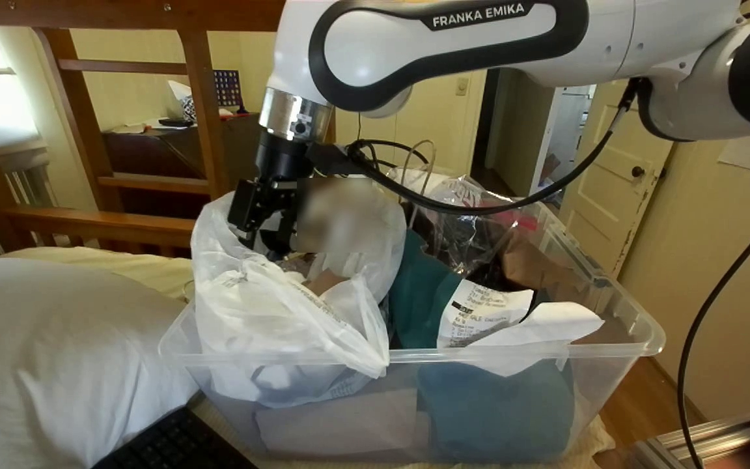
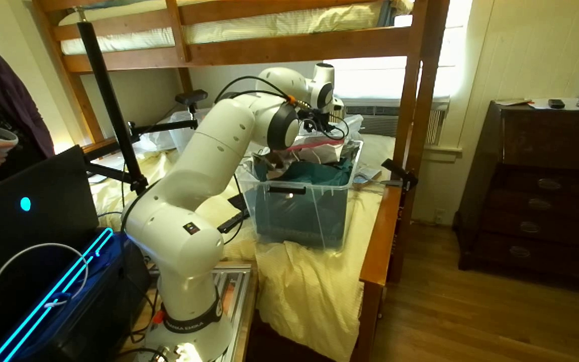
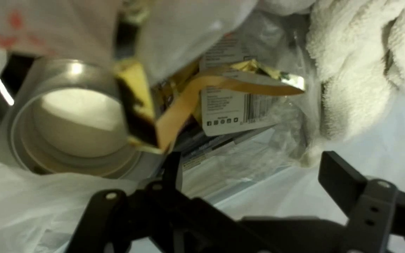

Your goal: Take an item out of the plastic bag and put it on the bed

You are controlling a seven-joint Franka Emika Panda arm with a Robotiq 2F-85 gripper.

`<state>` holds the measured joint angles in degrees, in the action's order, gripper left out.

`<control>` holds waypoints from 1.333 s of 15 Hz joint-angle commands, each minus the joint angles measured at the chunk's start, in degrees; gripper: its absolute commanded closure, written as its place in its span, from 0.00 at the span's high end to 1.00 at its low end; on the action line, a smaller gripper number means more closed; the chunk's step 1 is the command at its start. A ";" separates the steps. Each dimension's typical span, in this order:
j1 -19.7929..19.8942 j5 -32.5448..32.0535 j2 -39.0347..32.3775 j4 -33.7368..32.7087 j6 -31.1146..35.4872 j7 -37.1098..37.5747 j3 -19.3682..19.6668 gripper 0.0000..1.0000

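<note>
The white plastic bag point(image 1: 284, 312) stands open at one end of the clear bin in an exterior view. My gripper point(image 1: 263, 242) points down into its mouth, fingertips partly hidden by the bag. In the wrist view the gripper point(image 3: 253, 168) is open, fingers wide apart, holding nothing. Inside the bag point(image 3: 23, 203) lie a clear package with a printed card point(image 3: 223, 112), a gold and tan ribbon point(image 3: 185, 102), a round grey container point(image 3: 79, 123) and fuzzy white cloth point(image 3: 353, 70). The package's lower part shows beyond the gap between the fingers. The bed point(image 1: 69, 345) is puffy white bedding beside the bag.
The clear bin point(image 1: 479, 355) also holds teal cloth point(image 1: 420, 293), printed paper point(image 1: 479, 312) and a clear bag point(image 1: 466, 228). A black keyboard point(image 1: 176, 443) lies by the bin. A wooden rail point(image 1: 101, 225) and ladder stand behind. A black cable point(image 1: 512, 205) hangs over the bin.
</note>
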<state>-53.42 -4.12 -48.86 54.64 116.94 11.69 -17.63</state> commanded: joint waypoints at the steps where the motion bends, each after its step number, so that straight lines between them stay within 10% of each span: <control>1: -0.01 0.00 -0.01 0.00 0.00 0.00 0.00 1.00; 20: 1.80 0.49 -7.03 -5.18 3.26 -9.04 -0.35 0.96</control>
<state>-52.01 -4.29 -53.78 51.83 119.91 4.87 -17.12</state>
